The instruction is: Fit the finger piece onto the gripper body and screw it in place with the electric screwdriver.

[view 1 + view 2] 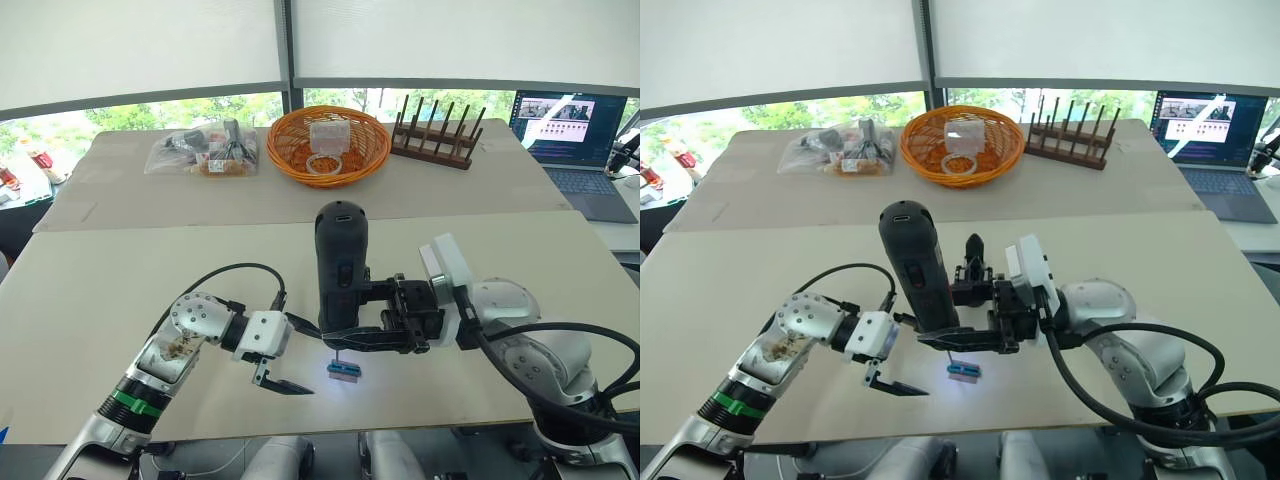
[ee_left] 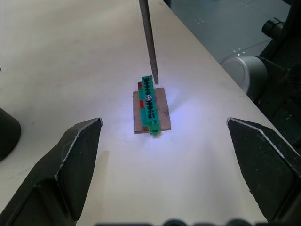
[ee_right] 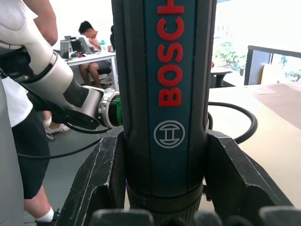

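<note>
While right tool (image 1: 372, 335) grips electric screwdriver (image 1: 340, 268), table edge (image 1: 330, 433) lies near

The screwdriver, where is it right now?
The electric screwdriver stands upright in the right gripper, near the table's front middle. Its metal bit points down just above a small green-and-brown block, beside the left gripper.

We saw silver-grey jointed arms ending in white wrist blocks, a green ring banding the left forearm, black cables looping beside both, and black wedge-shaped fingers (image 2: 75, 165) on each gripper.
</note>
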Available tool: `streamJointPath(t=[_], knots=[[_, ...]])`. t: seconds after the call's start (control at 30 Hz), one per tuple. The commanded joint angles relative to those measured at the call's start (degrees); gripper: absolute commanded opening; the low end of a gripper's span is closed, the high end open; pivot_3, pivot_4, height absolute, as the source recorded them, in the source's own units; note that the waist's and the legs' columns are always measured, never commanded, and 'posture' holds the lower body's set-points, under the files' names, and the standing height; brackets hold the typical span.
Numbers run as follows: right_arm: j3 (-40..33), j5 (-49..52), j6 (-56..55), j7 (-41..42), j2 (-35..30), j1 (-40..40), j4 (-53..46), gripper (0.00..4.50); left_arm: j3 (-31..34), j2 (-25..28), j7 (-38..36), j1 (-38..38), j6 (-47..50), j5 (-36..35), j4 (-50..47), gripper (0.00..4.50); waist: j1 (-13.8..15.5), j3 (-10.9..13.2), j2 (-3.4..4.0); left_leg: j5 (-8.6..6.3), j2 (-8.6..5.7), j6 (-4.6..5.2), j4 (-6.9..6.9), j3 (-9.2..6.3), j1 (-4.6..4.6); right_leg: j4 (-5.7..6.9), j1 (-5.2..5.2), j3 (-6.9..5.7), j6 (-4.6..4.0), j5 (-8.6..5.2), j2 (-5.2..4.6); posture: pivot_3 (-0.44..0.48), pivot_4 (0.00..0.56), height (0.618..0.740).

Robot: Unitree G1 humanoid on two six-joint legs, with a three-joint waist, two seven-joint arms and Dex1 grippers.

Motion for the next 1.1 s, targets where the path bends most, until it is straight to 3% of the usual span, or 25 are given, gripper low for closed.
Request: streamJointPath(t=[0.03, 1.1], knots=[[-0.3, -0.6, -3.2, 0.6, 0.3, 0.8, -2.5, 1.96, -0.7, -0.8, 1.7, 0.3, -2.2, 0.7, -0.8, 4.50, 0.0, 0.0, 0.00, 0.00, 0.00, 0.00, 0.00, 0.00, 0.00, -0.01, 0.00, 0.00, 0.00, 0.00, 0.00, 0.000, 0.150, 0.740], [0.0, -4.6, -5.2, 1.7, 0.4, 3.1, -1.8, 1.96, -1.2, -1.5, 3.7, -1.1, -0.2, 0.1, -1.9, 4.50, 0.1, 0.0, -0.01, 0.00, 0.00, 0.00, 0.01, 0.00, 0.00, -0.01, 0.01, -0.01, 0.00, 0.00, 0.01, 0.000, 0.150, 0.740]])
